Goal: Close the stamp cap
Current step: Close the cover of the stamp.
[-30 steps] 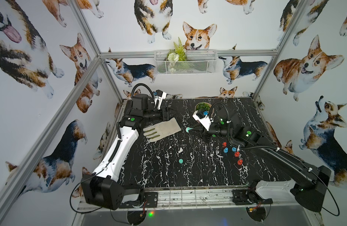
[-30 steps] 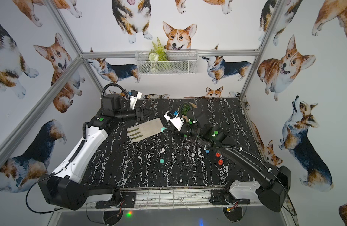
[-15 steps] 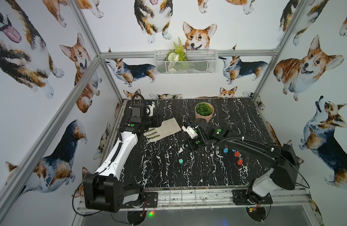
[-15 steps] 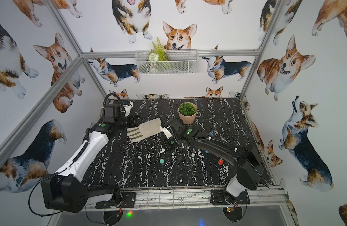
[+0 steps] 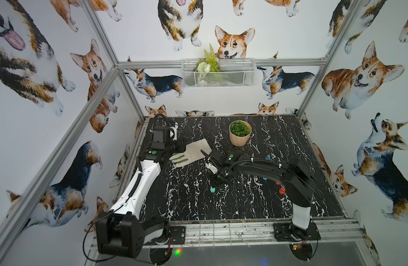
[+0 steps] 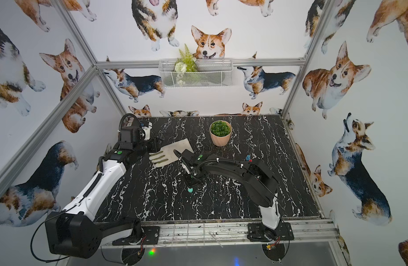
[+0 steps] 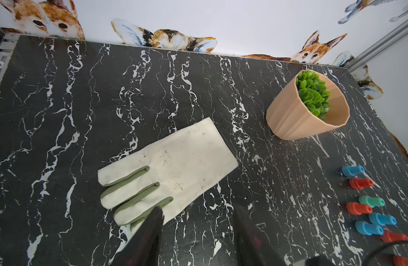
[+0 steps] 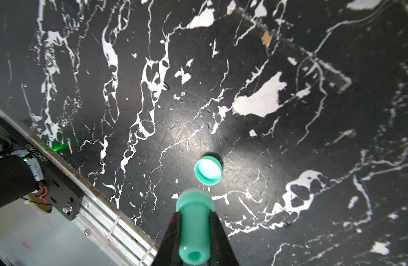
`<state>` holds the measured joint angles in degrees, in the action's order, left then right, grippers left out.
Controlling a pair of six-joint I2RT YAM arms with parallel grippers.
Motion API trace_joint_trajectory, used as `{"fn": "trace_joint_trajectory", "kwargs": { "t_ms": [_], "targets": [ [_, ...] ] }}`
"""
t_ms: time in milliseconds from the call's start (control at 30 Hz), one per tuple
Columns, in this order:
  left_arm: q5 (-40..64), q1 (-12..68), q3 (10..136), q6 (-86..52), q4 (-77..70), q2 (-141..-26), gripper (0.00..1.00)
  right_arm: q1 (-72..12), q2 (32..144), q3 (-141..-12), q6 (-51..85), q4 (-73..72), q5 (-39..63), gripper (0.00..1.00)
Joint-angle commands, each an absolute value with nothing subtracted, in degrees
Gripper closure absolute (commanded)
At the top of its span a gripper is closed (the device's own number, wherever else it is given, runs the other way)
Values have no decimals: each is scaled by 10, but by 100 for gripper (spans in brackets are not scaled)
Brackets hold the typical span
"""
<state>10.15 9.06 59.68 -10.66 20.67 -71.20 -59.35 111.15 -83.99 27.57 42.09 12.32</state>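
Observation:
My right gripper is shut on a teal green stamp, gripping its narrow barrel, with the wide end pointing at the table. The matching green cap lies on the black marble table just past the stamp's end, hollow side up and apart from it. In both top views the cap sits just in front of the right gripper. My left gripper is open with nothing between its fingers, hovering by the fingertips of a white glove at the back left.
A beige pot with a green plant stands at the back. Several blue, red and green stamps lie in a cluster on the right of the table. The metal front rail runs close to the cap.
My right arm has come forward and down from near the pot, bringing the green stamp close over the cap. My left arm has moved left and a little toward the front.

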Motion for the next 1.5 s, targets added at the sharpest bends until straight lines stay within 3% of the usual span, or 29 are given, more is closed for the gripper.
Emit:
{"fn": "trace_joint_trajectory", "kwargs": {
  "t_ms": [0,600,1133,1467],
  "targets": [
    [97,91,598,-95,195,-710,48,-595,1134,-859,280,446,120,100],
    [99,90,599,-96,196,-710,48,-595,1194,-889,267,472,125,100],
    [94,90,599,-94,198,-708,48,-641,1249,-900,211,534,-40,100],
    [84,90,596,-92,198,-700,48,-661,1282,-857,189,518,-61,100]
  ]
}}
